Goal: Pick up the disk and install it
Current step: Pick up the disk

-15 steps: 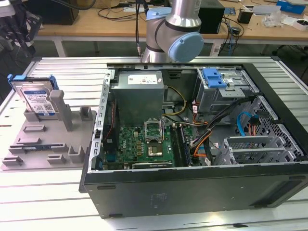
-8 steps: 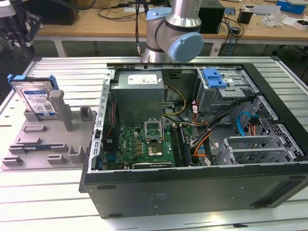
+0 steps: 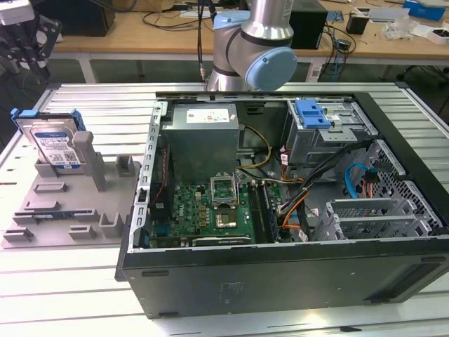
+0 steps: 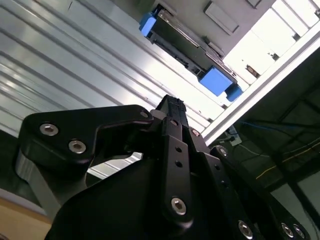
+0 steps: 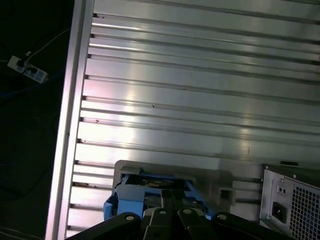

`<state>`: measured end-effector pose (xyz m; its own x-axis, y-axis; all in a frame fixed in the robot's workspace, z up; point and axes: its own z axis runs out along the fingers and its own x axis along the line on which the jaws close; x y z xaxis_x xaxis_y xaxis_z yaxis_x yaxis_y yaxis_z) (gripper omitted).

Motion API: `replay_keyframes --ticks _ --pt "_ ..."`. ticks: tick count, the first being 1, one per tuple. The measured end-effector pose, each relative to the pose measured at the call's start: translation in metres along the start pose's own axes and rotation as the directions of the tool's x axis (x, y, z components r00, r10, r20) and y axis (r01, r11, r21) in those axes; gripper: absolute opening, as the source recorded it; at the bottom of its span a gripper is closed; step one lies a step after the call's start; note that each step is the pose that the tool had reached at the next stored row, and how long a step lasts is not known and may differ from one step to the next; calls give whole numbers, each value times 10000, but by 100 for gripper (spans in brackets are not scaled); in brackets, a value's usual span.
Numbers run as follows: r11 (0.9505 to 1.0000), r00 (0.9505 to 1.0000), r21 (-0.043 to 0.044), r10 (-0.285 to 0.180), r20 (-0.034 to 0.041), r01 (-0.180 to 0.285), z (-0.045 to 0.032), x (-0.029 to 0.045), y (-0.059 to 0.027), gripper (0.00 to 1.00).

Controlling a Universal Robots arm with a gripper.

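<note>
- Currently the disk [image 3: 50,140] stands on edge in the grey fixture tray [image 3: 49,210] at the exterior view's left, label facing out and blue rail frame round it, untouched.
- The pincer [image 4: 171,103] hangs above it and well apart. In both wrist views the disk [image 5: 145,184] sits past the black linkage. The pincer is clenched, and nothing is in it.
- Risk: the disk leans near an upright post [image 3: 90,158], so a skewed descent could tip it or jam it against that post.
- Risk: gripping on the blue frame looks chancy to me. The plastic may flex and let the drive twist or slip.
- Risk: the drive cage with its blue latch [image 3: 312,116] sits deep in the open computer case [image 3: 280,274]. Loose orange and blue cables [image 3: 298,207] lie close by and could snag a carried disk, or it could clip the case wall.
- Surface: the counter [image 3: 70,309] is ribbed aluminium, shiny, with slots running lengthwise. The tray lies flat on it just beside the case. I can't see any clamps holding the tray.
- Room: a wooden counter [image 3: 140,35] at the back carries cables and boxes. A power strip [image 5: 25,70] lies on the dark floor beyond the counter edge.
</note>
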<state>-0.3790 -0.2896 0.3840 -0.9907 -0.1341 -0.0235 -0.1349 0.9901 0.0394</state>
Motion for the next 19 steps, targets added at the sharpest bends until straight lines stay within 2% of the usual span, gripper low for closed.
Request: replay_keyframes --ticks 4,6,7,8,11,14,15,16,17,19 --pt "9977 9977 -8 -681 -30 681 1 2 0 11" --pt "9941 9941 -18 -1081 -43 1081 4 7 0 24" --pt "9925 9925 -22 -1219 -49 1219 5 8 0 24" --pt "9908 9908 -25 -1355 -54 1354 6 10 1 29" --pt "9832 9832 -38 -1823 -70 1823 9 17 2 48" --pt "9746 9745 -52 -2241 -83 2240 11 24 3 48" --pt "9706 9705 -56 -2408 -91 2407 11 26 3 48" --pt "9633 9632 -65 -2685 -99 2684 12 26 3 48" --pt "9535 9535 -76 -3013 -107 3013 15 27 3 48" --pt "9400 9399 -89 -3412 -116 3411 19 26 3 48"
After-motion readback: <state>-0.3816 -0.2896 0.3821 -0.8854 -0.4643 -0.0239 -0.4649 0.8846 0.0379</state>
